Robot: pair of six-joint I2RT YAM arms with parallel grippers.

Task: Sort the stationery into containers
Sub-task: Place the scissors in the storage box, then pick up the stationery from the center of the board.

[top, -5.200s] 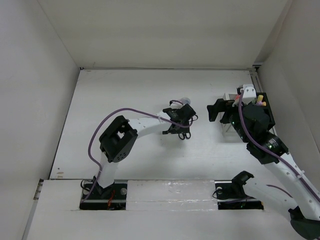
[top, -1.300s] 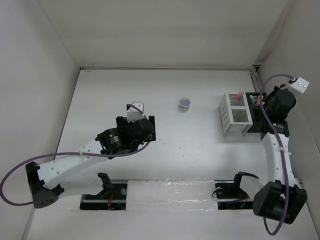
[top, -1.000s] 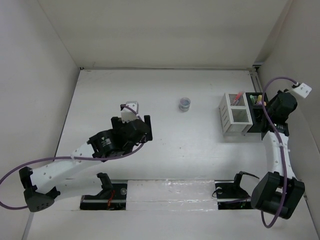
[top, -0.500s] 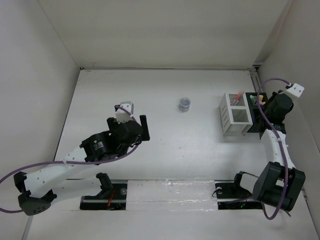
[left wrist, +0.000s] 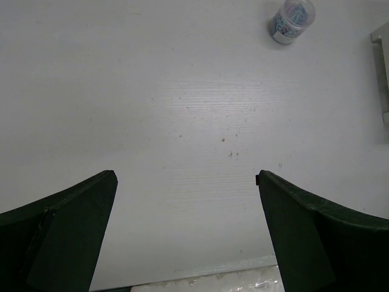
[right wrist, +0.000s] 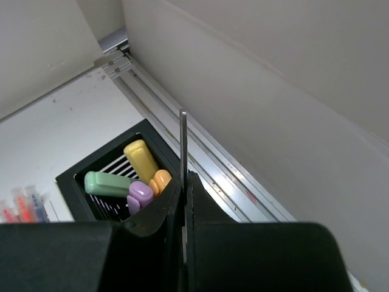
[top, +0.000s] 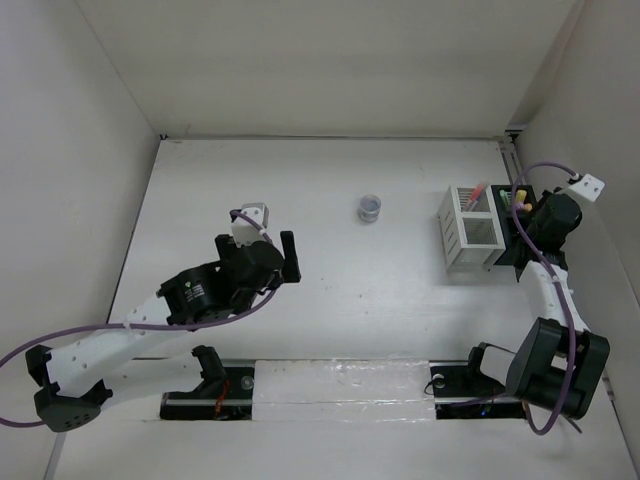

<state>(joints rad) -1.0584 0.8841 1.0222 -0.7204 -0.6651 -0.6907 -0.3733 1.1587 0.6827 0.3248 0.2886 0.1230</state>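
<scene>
My right gripper (right wrist: 184, 176) is shut on a thin grey metal blade (right wrist: 183, 140), which looks like the scissors' blade; the handles are hidden. It hangs beside the right edge of the black container (right wrist: 79, 182) (top: 521, 238). That box holds yellow (right wrist: 141, 159), green (right wrist: 106, 184), purple (right wrist: 140, 193) and orange (right wrist: 161, 180) highlighters. Orange-red pens (top: 478, 190) stand in the white container (top: 470, 232). A small clear jar (top: 370, 208) (left wrist: 292, 18) stands alone at mid-table. My left gripper (left wrist: 185, 176) (top: 256, 248) hovers open over bare table, far from the jar.
The right side wall and an aluminium rail (right wrist: 200, 140) run close behind the black container. The table's near edge with a taped strip (top: 340, 375) lies just below the left gripper.
The left arm has risen and moved to the left. The right wrist has moved over to the black container, now shut on the blade.
</scene>
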